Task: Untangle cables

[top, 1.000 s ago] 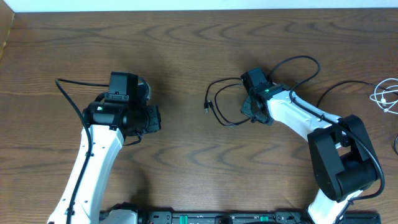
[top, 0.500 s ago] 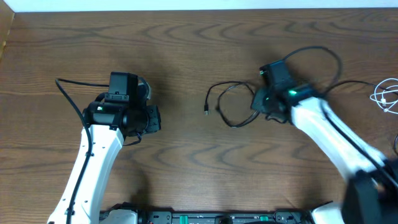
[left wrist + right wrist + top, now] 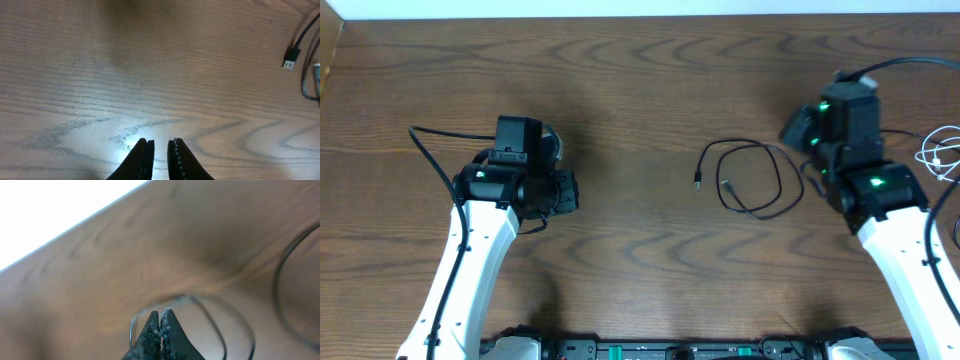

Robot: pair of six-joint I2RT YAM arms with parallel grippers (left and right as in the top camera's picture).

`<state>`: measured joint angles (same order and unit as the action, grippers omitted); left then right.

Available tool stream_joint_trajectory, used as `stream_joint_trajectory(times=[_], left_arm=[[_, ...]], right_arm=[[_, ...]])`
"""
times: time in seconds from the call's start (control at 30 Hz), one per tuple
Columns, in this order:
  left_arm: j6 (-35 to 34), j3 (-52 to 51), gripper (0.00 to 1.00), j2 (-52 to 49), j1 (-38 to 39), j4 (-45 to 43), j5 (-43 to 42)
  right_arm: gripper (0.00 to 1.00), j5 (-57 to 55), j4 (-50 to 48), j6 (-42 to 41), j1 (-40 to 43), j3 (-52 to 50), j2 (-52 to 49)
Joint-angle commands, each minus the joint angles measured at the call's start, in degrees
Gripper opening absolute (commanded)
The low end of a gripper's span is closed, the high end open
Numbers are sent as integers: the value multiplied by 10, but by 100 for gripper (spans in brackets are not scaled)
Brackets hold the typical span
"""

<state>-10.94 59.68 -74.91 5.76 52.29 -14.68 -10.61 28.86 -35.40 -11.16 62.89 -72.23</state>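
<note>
1. Your left claw (image 3: 160,142) hangs well above the brown wood-grain table (image 3: 640,80), on its left half. Its two black fingers (image 3: 145,157) stand almost together with only a narrow slit between them, and nothing sits in that slit.
2. Your right claw (image 3: 160,312) is over the right half of the table, just right of the black cord's loop. In the right wrist view its tips are pressed tight together. That view is blurred, so you cannot tell whether a strand is caught between them.
3. The thin black cord (image 3: 760,214) lies flat on the table between your two arms, nearer the right one, in one loose open loop. The loop's right side curves back just left of the right arm and stays in sight in the overhead view.
4. One end of that cord, a small black rectangular plug (image 3: 697,183), lies at the left of the loop and points toward the near edge. Your left wrist camera shows the same plug (image 3: 289,53) at its upper right, well apart from the left claw.
5. The cord's other end (image 3: 724,186) lies inside the loop, near the first plug but not touching it.
6. The thin white cord (image 3: 940,152) lies bunched in small loops at the table's right edge, beyond the right arm. It is apart from the black cord, and the two do not cross anywhere you can see.
</note>
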Motion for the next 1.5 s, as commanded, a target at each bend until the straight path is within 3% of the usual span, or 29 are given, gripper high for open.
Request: stream_joint_trajectory(times=[0.0,0.23,0.27,0.33,0.5,0.73,0.9,0.97,1.07,1.13,1.47], left_arm=[[-6,-3,16,-3,1,2,2],[-6,-3,16,-3,1,1,2],[-6,-3,16,-3,1,1,2],[-6,-3,16,-3,1,2,2],[-6,-3,16,-3,1,2,2],[-6,-3,16,-3,1,2,2],[-6,-3,17,-3,1,2,2],[-6,-3,17,-3,1,2,2],[-6,-3,17,-3,1,2,2],[-6,-3,17,-3,1,2,2],[-6,-3,17,-3,1,2,2]], right_arm=[[1,-66,-30,62,47,3,11],[2,49,39,75,106,3,7],[7,58,65,83,106,3,4],[28,65,118,90,106,3,-2],[47,68,217,146,106,1,-33],[45,177,276,297,108,1,-115],[43,308,258,404,130,1,-188],[45,336,247,415,151,1,-219],[57,341,238,415,185,1,-259],[74,353,236,415,206,1,-280],[69,397,213,464,248,1,-341]])
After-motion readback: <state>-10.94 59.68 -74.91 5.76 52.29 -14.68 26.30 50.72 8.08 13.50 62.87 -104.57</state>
